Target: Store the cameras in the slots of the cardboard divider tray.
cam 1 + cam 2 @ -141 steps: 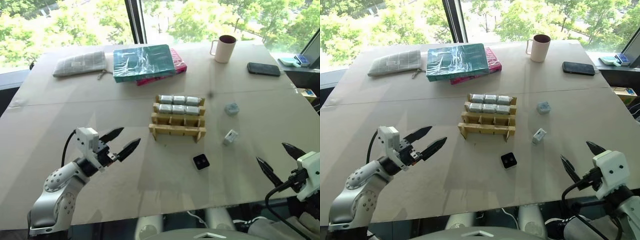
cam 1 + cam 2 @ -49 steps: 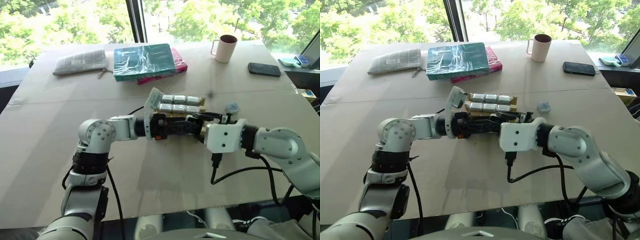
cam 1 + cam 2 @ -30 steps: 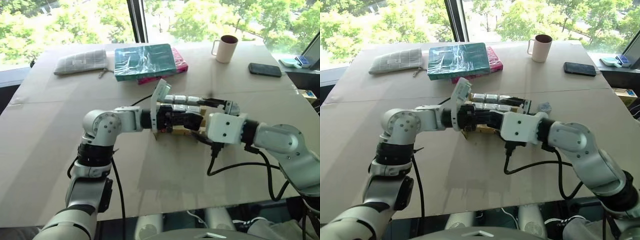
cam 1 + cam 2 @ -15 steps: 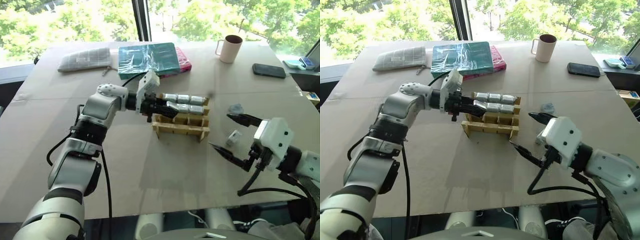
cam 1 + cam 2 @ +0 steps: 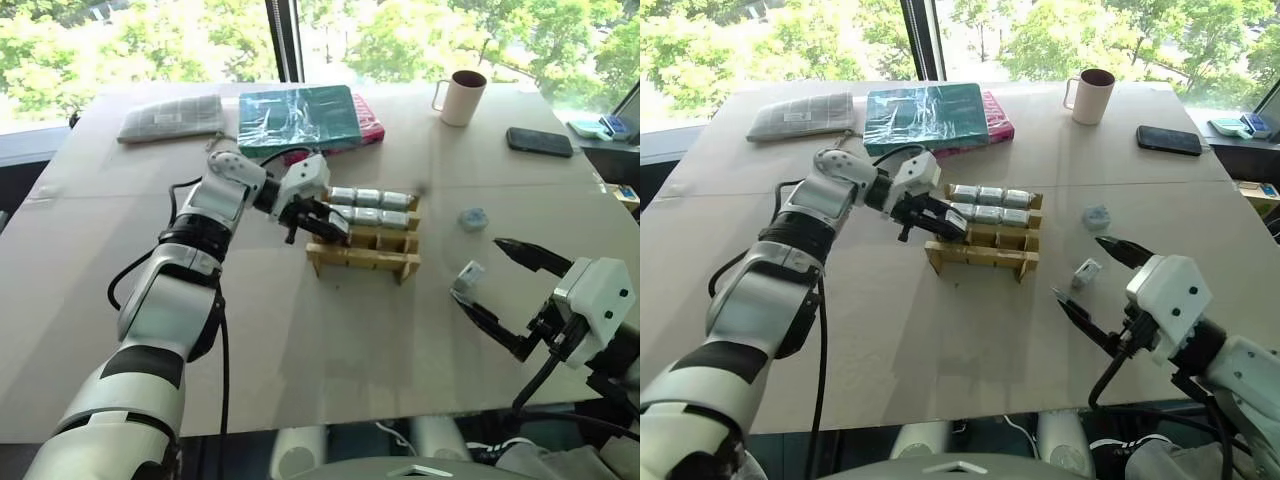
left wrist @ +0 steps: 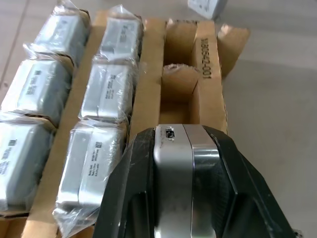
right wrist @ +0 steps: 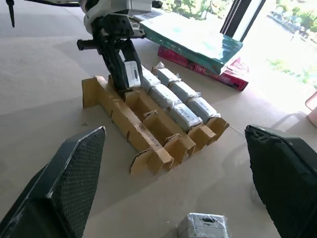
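Note:
The cardboard divider tray (image 5: 352,260) stands mid-table. Its two far rows hold several wrapped silver-grey cameras (image 5: 368,196), and its near rows have empty slots (image 6: 177,94). My left gripper (image 5: 325,226) is shut on a silver and black camera (image 6: 173,168), just above the left end of an empty row beside the filled ones. My right gripper (image 5: 476,268) stands wide open above the table's right side. A white camera (image 5: 468,273) lies on the table below it. A wrapped silver-grey camera (image 5: 472,217) lies farther back.
A teal wrapped book (image 5: 295,118) on a pink one (image 5: 368,128), a grey pouch (image 5: 172,118), a beige mug (image 5: 460,97) and a flat black phone (image 5: 539,141) lie along the far side. The table's near edge runs just ahead of my right arm.
The two grippers met over the tray a second ago. Since then my right gripper has drawn back to the right, open. My left gripper has swung to the tray's left end and sunk, still holding the camera.

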`<move>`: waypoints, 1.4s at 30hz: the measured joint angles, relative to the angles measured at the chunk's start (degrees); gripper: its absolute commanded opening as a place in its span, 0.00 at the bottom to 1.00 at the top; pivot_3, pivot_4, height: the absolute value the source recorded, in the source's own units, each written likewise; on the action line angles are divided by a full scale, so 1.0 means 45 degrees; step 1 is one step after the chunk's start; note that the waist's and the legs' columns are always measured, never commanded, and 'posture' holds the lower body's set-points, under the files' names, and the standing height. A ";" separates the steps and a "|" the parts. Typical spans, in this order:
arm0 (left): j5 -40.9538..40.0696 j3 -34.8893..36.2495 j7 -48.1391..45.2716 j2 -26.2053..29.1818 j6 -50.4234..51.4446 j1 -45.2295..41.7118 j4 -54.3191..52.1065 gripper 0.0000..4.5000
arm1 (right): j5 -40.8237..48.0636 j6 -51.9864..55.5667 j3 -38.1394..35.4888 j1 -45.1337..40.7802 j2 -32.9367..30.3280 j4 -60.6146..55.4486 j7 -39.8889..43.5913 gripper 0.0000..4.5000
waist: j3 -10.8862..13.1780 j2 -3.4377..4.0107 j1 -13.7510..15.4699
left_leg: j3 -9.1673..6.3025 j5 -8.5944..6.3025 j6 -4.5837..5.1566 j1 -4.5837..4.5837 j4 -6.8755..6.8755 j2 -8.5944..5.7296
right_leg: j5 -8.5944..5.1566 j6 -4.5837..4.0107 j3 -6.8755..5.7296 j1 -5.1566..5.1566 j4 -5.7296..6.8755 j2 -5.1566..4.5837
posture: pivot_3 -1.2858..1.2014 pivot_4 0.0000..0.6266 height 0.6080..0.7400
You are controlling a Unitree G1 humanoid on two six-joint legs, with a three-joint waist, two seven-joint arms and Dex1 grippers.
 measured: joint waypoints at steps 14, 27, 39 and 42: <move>0.0886 0.0029 -0.0458 -0.0354 -0.0522 -0.0925 0.0793 0.92 | -0.0037 -0.1401 0.0711 0.1391 -0.1033 -0.0002 -0.1590 1.00 | 0.0000 -0.0004 0.0024 | -0.0088 0.0000 0.0001 -0.0003 0.0019 0.0001 | -0.0004 0.0003 -0.0004 0.0006 0.0026 0.0002 | 0.52 0.24 1.00; -0.6408 0.5237 0.0033 0.1451 0.4859 0.6005 -0.6998 0.92 | 0.0183 0.3676 0.2122 -0.0533 0.0789 0.0199 -0.6559 1.00 | -0.0028 0.0010 -0.0322 | -0.0086 0.0005 -0.0004 0.0060 0.0065 0.0040 | 0.0002 -0.0020 0.0032 0.0005 0.0170 -0.0015 | 0.52 0.24 1.00; -0.7814 0.6067 -0.0418 0.1743 0.3423 1.0558 -1.1001 0.92 | 0.4633 0.9984 0.1482 -0.5100 0.4530 0.2713 -1.0900 1.00 | -0.0052 0.0030 -0.0114 | -0.0078 0.0003 0.0000 0.0060 0.0060 0.0035 | 0.0003 -0.0031 0.0031 0.0002 0.0164 -0.0021 | 0.52 0.24 1.00; -0.7914 0.6131 -0.0380 0.1752 0.3389 1.1129 -1.1535 0.92 | 0.4542 1.0999 0.1478 -0.6023 0.5213 0.3403 -1.1797 1.00 | -0.0051 0.0034 -0.0111 | -0.0074 0.0003 0.0000 0.0059 0.0057 0.0034 | 0.0003 -0.0031 0.0034 -0.0001 0.0163 -0.0023 | 0.52 0.24 1.00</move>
